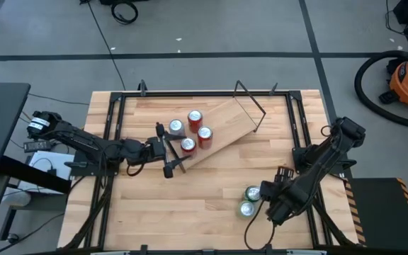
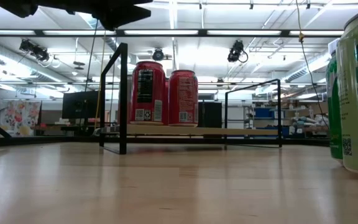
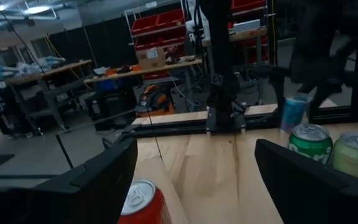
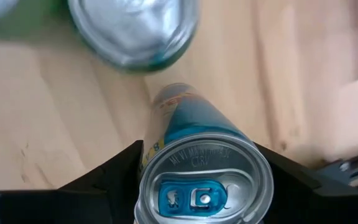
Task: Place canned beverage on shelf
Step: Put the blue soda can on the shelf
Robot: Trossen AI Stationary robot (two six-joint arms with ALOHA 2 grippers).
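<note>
Nearest to you, at the front right of the light butcher-block bench (image 1: 190, 212), your right end effector (image 4: 201, 186) has its two dark fingers set narrow around a slim silver-topped can with a blue pull tab and a pale blue-and-yellow body (image 4: 199, 168); in the right wrist view the can stands upright between them, its long axis vertical, and the grip looks closed on it, though contact itself is hard to confirm. Just beside it stand two green soda cans with silver lids (image 1: 250, 200), touching or nearly touching each other, so lift straight before you travel or you may clip them. From there the target lies away and toward the left: the rectangular light-wood shelf plank with thin black rod end frames (image 1: 222, 124) sits diagonally across the middle of the bench, its long axis running from near-left to far-right. Three red cans (image 1: 200, 126) and one silver can (image 1: 181, 136) crowd its near-left half; the far-right half, toward the black frame, looks bare, and that end is the one nearer your right arm. Your left end effector (image 1: 170, 151) hovers at the shelf's near-left end, fingers spread wide and holding nothing.
</note>
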